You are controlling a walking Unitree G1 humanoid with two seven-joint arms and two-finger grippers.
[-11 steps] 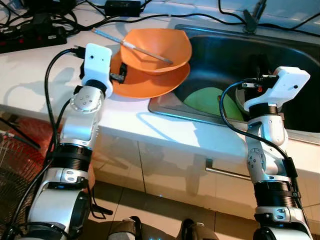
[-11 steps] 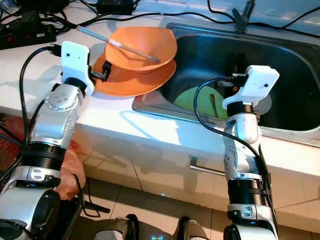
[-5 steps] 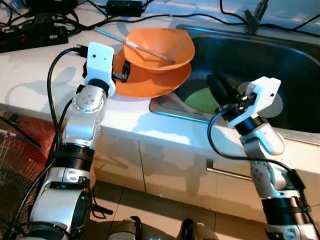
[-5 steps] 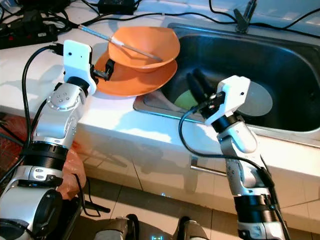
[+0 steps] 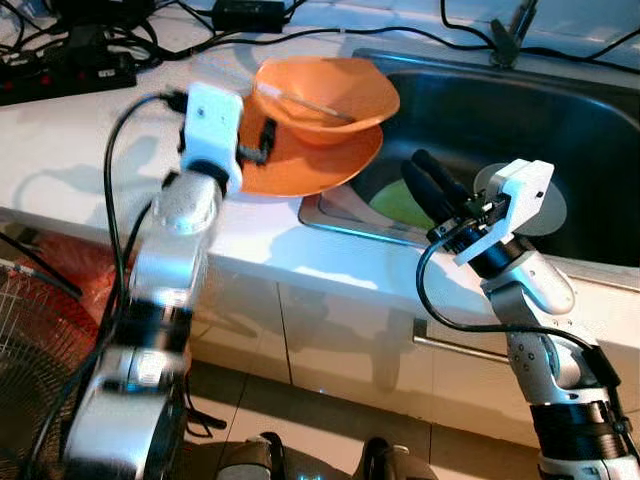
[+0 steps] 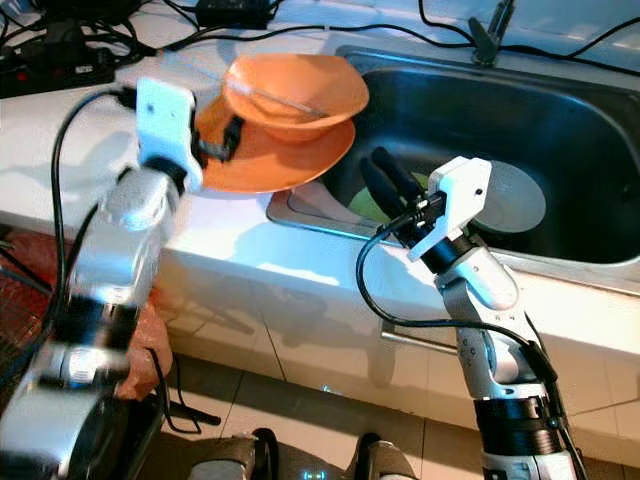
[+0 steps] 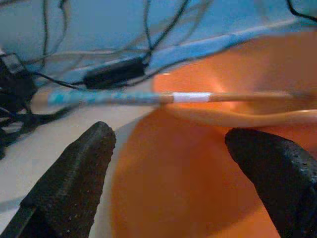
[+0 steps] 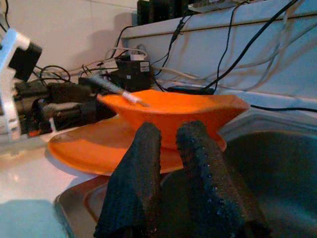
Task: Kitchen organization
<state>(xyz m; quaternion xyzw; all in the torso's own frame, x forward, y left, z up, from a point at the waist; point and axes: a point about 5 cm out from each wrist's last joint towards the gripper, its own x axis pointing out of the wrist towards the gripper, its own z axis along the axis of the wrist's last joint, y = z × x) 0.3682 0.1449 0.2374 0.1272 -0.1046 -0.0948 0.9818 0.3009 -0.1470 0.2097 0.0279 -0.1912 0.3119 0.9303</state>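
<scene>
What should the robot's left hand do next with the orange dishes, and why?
Probably ease the left gripper forward and close on the near rim of the orange plate. Its fingers are open on either side of that rim but not yet gripping. The bowl sits on the plate with a stick lying across it, so a slow, level grip seems wise.

Black cables [image 5: 150,40] tangle across the back of the white surface [image 5: 60,150], beside a power strip [image 5: 65,75] and an adapter [image 5: 245,14]. On the floor tiles [image 5: 300,400] stands a wire fan grille [image 5: 30,340] (red cloth behind it).
</scene>
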